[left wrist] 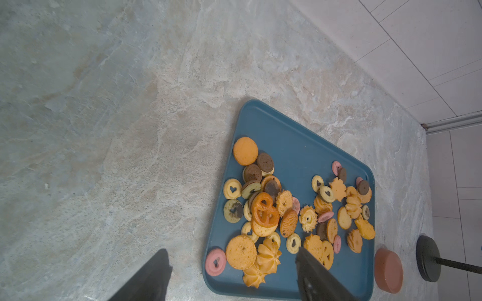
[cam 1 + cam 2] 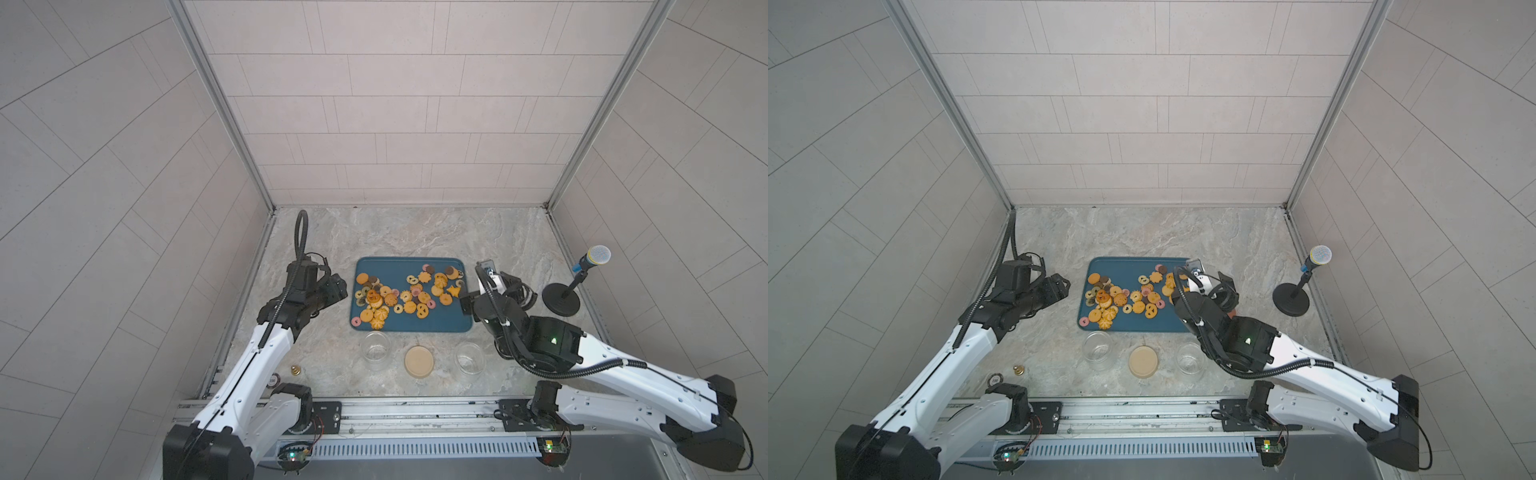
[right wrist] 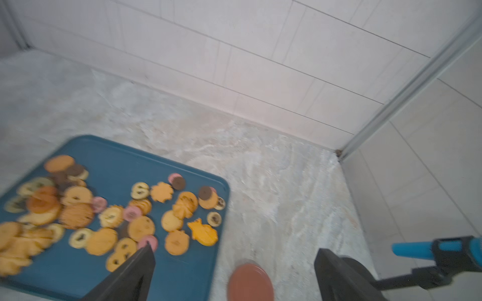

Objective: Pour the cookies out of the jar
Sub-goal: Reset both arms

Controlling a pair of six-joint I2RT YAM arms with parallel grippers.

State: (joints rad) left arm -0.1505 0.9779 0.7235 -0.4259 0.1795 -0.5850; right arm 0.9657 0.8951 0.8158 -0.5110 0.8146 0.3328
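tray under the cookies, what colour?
Plain dark teal-blue tray, no pattern; it shows best in the left wrist view.

Twin robot arms at the desk: the left arm (image 2: 274,349) and right arm (image 2: 648,390) wear white shells dotted with small screws, black joints and black wedge-shaped fingers (image 1: 146,278). A ribbed black cable (image 2: 297,232) trails along each; a green light (image 2: 553,341) glows on the right arm's black housing.
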